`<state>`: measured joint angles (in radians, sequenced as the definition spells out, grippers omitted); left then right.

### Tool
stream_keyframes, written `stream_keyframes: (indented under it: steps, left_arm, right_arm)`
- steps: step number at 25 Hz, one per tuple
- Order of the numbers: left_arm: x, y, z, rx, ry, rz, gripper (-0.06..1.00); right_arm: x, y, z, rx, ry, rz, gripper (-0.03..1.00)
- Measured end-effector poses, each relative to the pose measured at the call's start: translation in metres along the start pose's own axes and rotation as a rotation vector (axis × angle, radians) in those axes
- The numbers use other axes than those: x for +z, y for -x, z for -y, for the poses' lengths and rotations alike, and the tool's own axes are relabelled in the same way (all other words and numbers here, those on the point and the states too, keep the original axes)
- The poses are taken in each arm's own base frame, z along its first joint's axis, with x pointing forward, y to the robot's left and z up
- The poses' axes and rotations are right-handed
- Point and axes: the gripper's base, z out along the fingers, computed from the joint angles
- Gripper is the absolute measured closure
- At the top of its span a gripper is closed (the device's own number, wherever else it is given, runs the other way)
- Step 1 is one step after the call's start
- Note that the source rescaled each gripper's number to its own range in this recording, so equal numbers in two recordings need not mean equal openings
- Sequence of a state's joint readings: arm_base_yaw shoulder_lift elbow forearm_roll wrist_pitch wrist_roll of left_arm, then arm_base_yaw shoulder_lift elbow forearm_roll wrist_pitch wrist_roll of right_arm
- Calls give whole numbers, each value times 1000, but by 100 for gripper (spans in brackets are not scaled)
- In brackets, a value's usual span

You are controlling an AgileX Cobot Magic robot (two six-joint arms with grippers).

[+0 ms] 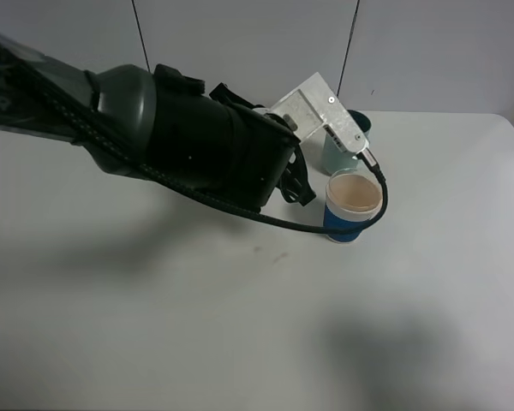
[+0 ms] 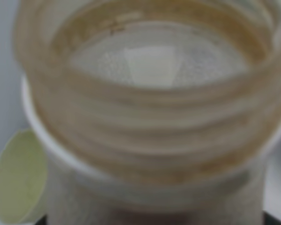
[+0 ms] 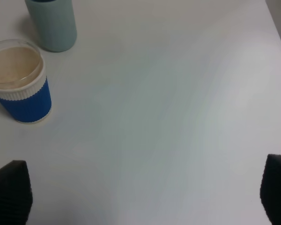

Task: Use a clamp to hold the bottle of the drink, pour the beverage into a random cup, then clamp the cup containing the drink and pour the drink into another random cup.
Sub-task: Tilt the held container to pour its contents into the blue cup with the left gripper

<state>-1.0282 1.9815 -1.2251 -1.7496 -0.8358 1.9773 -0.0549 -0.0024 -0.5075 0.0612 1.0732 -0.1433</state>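
The translucent bottle [image 2: 150, 122] faces the left wrist camera mouth-on, its wide ridged neck blurred and tinted brown. The short clear cup with a blue band [image 1: 351, 210] stands upright, holding pale brown beverage [image 1: 354, 192]. The tall teal cup [image 3: 53, 26] stands upright near it, not touching.

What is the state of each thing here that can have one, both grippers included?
Short clear plastic cup with a blue band: upright, holds brown liquid.
Tall teal plastic tumbler: upright, contents hidden.
Translucent plastic bottle: uncapped, gripped.
Pale yellow-green tumbler: looks empty.
Left gripper: shut on the bottle.
Right gripper: open, holding nothing.
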Motion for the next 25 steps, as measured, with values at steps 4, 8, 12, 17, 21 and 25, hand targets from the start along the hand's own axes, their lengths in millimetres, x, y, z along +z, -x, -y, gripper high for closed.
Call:
stream_keyframes:
  steps: [4, 8, 12, 17, 21, 25]
  left_arm:
    - [4, 4, 4, 4, -8, 12, 91]
    - [6, 7, 8, 40, -16, 48, 91]
    - [6, 11, 8, 61, -11, 95, 91]
    - [6, 13, 4, 73, 35, 121, 91]
    - [4, 17, 3, 89, 61, 164, 91]
    - [8, 14, 5, 121, 131, 154, 91]
  right_arm:
    - [0, 0, 0, 0, 0, 0, 4]
    - [0, 0, 0, 0, 0, 0, 4]
    - [0, 0, 0, 0, 0, 0, 4]
    - [0, 0, 0, 0, 0, 0, 4]
    - [0, 0, 0, 0, 0, 0, 4]
    - [0, 0, 0, 0, 0, 0, 4]
